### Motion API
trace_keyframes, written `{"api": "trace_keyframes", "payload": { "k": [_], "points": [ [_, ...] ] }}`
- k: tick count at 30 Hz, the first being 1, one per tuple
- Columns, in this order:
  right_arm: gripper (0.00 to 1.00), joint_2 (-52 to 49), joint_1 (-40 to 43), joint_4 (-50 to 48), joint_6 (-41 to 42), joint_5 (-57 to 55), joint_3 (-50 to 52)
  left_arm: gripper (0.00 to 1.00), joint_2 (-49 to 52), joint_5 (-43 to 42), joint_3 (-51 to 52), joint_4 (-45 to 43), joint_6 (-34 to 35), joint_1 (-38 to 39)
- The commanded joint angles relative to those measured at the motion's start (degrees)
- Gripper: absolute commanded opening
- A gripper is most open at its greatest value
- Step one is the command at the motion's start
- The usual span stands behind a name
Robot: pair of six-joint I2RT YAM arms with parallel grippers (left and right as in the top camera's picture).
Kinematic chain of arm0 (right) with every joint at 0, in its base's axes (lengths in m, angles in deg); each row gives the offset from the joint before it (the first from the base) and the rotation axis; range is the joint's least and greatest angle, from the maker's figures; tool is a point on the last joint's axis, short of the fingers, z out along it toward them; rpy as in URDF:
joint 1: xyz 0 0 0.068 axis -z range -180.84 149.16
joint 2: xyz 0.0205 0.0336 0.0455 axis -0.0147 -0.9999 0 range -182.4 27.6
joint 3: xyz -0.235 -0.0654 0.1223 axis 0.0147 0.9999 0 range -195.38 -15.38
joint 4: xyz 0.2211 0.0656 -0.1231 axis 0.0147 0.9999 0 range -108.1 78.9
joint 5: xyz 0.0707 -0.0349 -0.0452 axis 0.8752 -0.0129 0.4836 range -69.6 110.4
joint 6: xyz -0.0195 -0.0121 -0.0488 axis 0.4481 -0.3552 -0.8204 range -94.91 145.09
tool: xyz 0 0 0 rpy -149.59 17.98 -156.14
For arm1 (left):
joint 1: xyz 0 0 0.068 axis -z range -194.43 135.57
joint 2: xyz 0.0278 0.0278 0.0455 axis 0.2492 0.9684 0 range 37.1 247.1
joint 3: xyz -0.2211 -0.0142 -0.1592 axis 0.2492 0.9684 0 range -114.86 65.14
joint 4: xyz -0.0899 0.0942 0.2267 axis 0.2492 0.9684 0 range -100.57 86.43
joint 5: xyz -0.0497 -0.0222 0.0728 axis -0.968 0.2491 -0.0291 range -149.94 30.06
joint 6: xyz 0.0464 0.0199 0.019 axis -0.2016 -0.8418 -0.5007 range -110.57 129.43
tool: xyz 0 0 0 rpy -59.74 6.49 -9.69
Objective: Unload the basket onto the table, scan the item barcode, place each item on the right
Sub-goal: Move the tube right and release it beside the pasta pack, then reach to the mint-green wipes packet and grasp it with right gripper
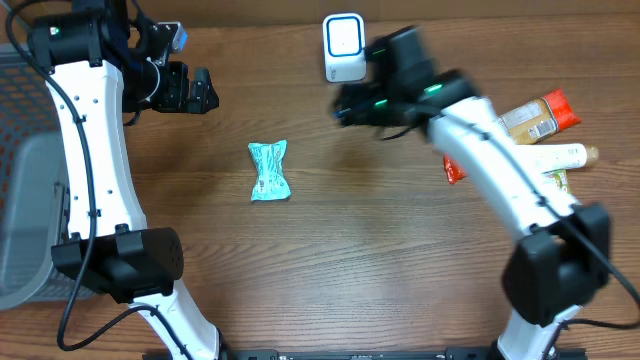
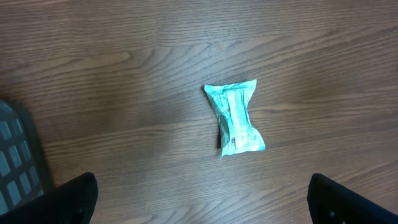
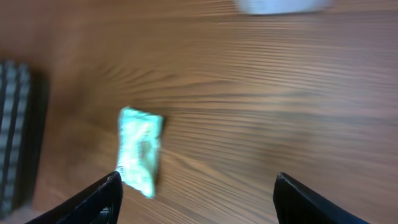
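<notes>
The item, a teal crinkled packet [image 1: 268, 172], lies flat on the wooden table, left of centre. In the left wrist view the packet [image 2: 235, 118] sits ahead of my left gripper [image 2: 202, 199], which is open and empty. My left gripper [image 1: 205, 92] hovers at the back left, apart from the packet. My right gripper [image 1: 342, 108] hangs just below the white barcode scanner [image 1: 343, 47]. Its view is blurred: the packet [image 3: 140, 150] lies near the left fingertip, and the right gripper [image 3: 196, 199] is open with nothing between its fingers.
A grey mesh basket [image 1: 20, 200] stands at the table's left edge. At the right lie an orange-brown packet [image 1: 540, 115], a white tube [image 1: 560, 157] and a green packet [image 1: 453, 170], partly under the right arm.
</notes>
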Motion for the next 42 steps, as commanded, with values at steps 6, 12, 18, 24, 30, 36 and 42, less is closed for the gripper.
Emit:
{"api": "trace_keyframes", "payload": {
  "k": [6, 12, 18, 24, 30, 36, 42],
  "points": [
    [0.83, -11.3, -10.5, -9.6, -1.2, 2.2, 0.9, 1.0, 0.6, -0.7, -0.3, 0.0, -1.0, -0.1],
    [0.81, -17.0, -11.6, -16.3, 1.9, 2.5, 0.8, 0.99, 0.6, -0.6, -0.3, 0.0, -1.0, -0.1],
    [0.73, -21.2, -11.7, -23.3, 2.5, 6.9, 0.9, 0.99, 0.6, -0.6, -0.3, 0.0, -1.0, -0.1],
    [0.59, -23.3, -12.1, -26.0, 4.6, 7.2, 0.9, 0.99, 0.6, -0.7, -0.3, 0.0, -1.0, -0.1],
    [0.56, -24.6, -12.2, -26.0, 7.9, 5.9, 0.9, 1.0, 0.6, -0.6, -0.3, 0.0, -1.0, -0.1],
    [0.57, -27.0, -12.2, -26.4, 7.9, 5.9, 0.9, 0.99, 0.6, -0.7, -0.3, 0.0, -1.0, -0.1],
    [0.31, -27.1, -12.2, -26.4, 8.7, 6.1, 0.9, 0.99, 0.6, -0.6, -0.3, 0.0, -1.0, -0.1]
  ]
}}
